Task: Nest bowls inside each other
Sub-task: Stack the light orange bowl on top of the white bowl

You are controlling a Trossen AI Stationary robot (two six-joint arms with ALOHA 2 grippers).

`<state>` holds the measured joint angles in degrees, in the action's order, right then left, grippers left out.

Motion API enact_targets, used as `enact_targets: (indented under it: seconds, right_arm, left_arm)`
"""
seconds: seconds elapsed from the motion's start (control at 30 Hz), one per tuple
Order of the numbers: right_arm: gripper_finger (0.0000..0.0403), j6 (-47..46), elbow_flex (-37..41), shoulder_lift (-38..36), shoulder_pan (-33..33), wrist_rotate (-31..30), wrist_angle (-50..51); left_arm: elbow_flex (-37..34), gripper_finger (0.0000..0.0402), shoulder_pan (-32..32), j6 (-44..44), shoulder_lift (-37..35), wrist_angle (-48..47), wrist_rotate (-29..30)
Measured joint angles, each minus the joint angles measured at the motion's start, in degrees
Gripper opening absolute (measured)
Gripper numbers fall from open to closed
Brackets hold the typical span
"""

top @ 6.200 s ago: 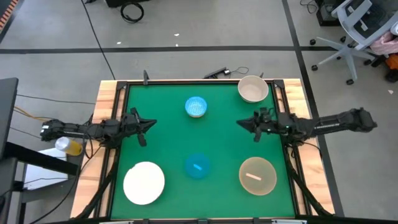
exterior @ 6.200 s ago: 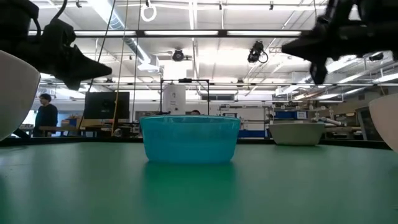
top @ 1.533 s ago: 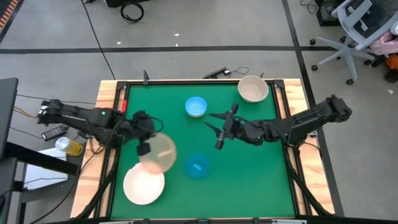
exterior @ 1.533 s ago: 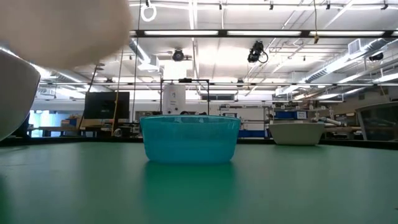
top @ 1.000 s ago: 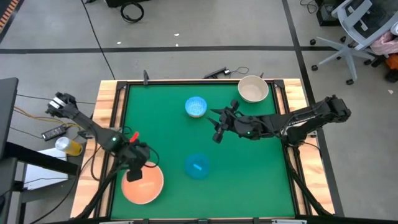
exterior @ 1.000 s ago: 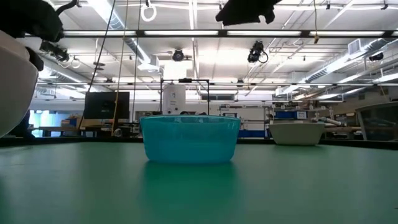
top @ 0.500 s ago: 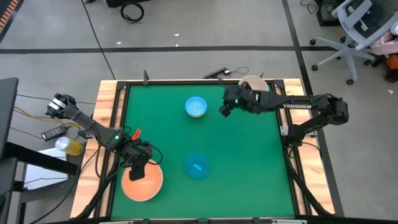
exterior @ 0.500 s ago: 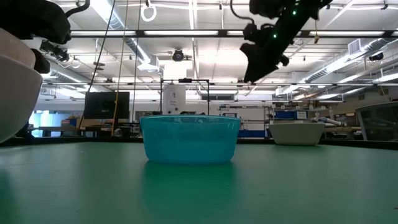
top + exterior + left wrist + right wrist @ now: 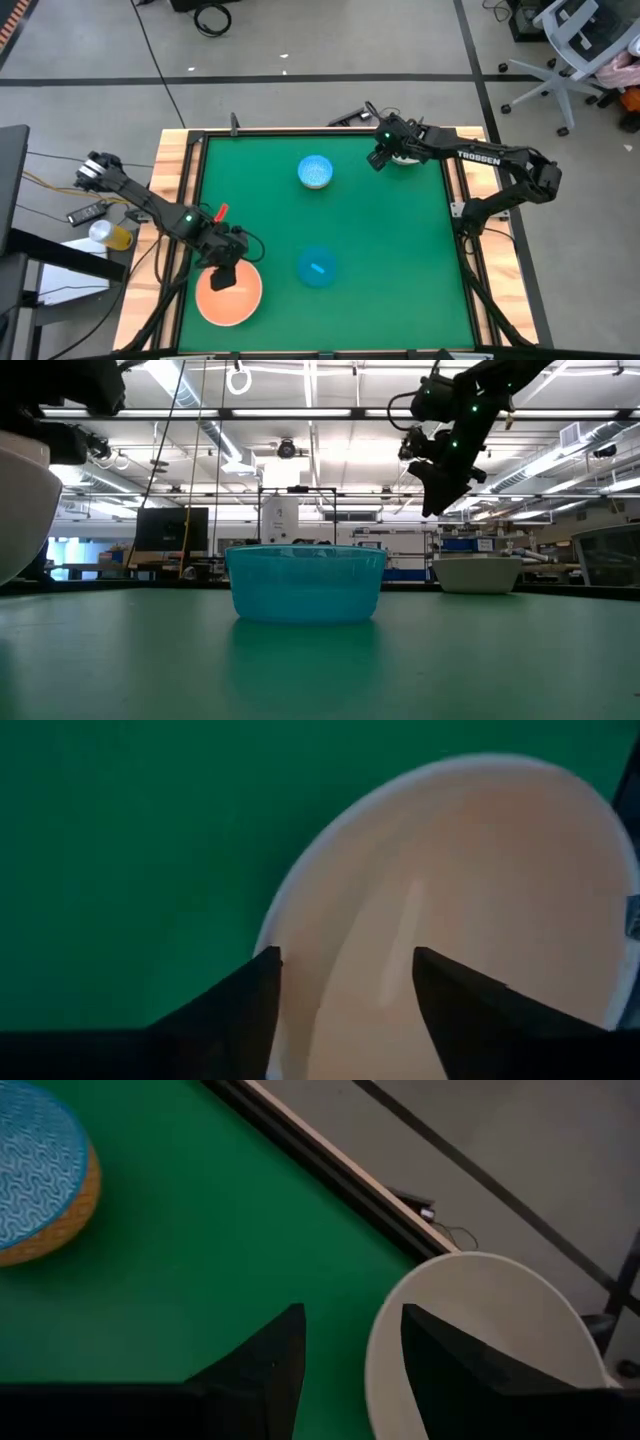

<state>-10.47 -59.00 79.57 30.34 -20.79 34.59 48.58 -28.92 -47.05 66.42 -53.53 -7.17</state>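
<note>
Visibly: four bowl spots; tan bowl (image 9: 229, 293) nested in white.

Five bowls (image 9: 316, 171), two arms (image 9: 150, 207)

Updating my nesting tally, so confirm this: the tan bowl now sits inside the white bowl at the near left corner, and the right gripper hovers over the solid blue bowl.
Half right. The tan bowl is nested in the white bowl, but the right gripper hovers by the cream bowl at the far right corner, as the high view shows; the solid blue bowl sits alone.
</note>
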Motion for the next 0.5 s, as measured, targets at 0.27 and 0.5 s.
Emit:
enact_targets:
  seconds: [0.27,0.5]
  right_arm:
    - [0.0170,0.15,0.00,0.00,0.15,1.42,0.06]
    - [0.0170,0.12,0.00,0.00,0.44,1.44,0.29]
  left_arm:
    - [6.64,0.0268,3.25,-4.89,1.03,-14.18,-8.17]
    - [8.44,0.0261,3.48,-2.72,1.75,-12.90,0.00]
